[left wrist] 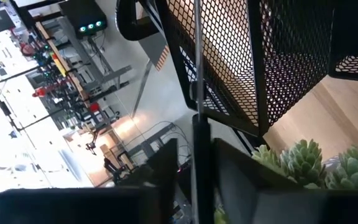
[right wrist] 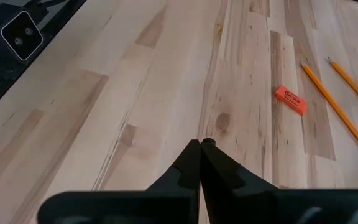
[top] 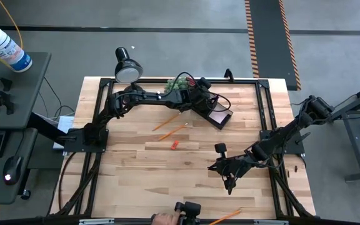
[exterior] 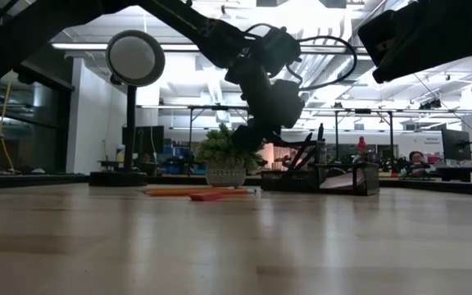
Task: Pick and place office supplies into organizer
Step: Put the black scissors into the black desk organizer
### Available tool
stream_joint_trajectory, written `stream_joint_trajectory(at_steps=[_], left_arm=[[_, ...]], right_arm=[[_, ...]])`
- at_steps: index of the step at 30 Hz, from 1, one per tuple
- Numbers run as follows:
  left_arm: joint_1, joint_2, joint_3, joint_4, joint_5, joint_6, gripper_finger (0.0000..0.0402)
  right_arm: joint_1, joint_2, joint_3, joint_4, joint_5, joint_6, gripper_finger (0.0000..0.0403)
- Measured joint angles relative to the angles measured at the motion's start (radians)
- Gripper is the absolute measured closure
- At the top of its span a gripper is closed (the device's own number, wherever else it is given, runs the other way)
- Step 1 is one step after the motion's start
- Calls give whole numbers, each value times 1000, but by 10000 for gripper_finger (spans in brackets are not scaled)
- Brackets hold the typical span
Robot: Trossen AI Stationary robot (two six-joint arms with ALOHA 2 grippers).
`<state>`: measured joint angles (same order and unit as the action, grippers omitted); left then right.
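Observation:
My left gripper (top: 203,99) hangs at the table's far side, just left of the black mesh organizer (top: 220,114), and is closing on a thin dark pen (left wrist: 196,93). A pink sticky-note pad (top: 219,116) lies in the organizer's low tray. Two orange pencils (top: 169,127) and a small red eraser (top: 174,145) lie flat on the table's middle. My right gripper (top: 210,167) is shut and empty a little above the table at the near right, and points toward the table's left; it also shows in the right wrist view (right wrist: 199,144). My left gripper has the pen between its two fingers (left wrist: 166,174). The pen lies along the fingers. Its thin free end (left wrist: 196,56) sticks out ahead of them over the organizer's mesh wall (left wrist: 278,62), clear of the table. The pen is not gripped yet.
A potted green plant (top: 180,82) and a black desk lamp (top: 128,67) stand at the far edge, close to my left gripper. A third pencil (top: 225,217) lies at the near edge. A person's hand (top: 163,219) shows there too. Bare wood lies between the eraser and my right gripper.

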<state>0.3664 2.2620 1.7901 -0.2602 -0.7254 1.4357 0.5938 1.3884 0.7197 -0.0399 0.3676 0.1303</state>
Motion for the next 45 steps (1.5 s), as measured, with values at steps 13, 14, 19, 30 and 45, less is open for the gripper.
stream_joint_trajectory(at_steps=[13,14,19,30,45], left_arm=[[-20,0,0,-2,-96,103,393],[-24,0,0,0,-107,122,394],[-55,0,0,33,-159,221,386],[-87,0,0,90,-165,554,396],[-94,44,0,184,-106,807,398]], right_arm=[[0,0,0,0,0,0,402],[0,0,0,0,0,0,402],[0,0,0,0,0,0,402],[0,0,0,0,-5,9,402],[0,0,0,-2,-12,10,402]])
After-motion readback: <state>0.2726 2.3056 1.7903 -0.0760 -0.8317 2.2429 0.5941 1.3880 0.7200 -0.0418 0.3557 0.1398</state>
